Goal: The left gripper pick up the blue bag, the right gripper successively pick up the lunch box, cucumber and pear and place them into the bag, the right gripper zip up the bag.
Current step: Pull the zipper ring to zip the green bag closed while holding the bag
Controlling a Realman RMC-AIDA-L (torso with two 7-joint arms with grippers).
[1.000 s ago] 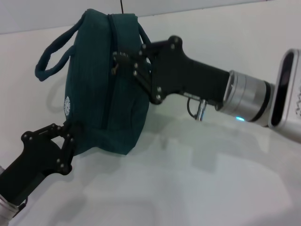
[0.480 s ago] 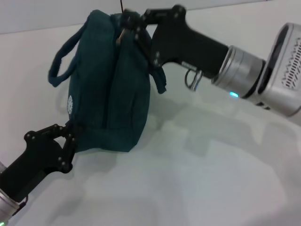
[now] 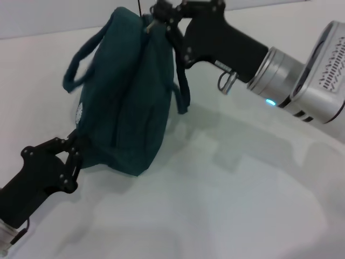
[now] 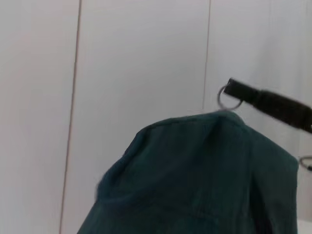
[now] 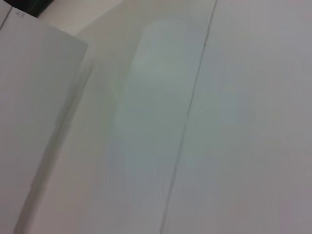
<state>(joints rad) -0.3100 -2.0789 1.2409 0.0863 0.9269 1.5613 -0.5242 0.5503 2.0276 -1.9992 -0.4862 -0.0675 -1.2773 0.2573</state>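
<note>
Right gripper [image 3: 160,15] higher, jaws on blue bag's [image 3: 126,97] zipper pull; left gripper [image 3: 70,154] clamping its lower corner.

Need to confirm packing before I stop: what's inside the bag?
Cannot tell. The bag looks closed, its fabric hiding any contents. The right gripper is at its top end, the left gripper clamps its lower corner.

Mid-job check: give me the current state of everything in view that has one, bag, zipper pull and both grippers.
blue bag: upright, held at both ends, top looks zipped.
zipper ring pull: at the bag's far top end, in the right gripper's fingertips.
right gripper: shut on the pull.
left gripper: clamped on the bag's lower near corner.
</note>
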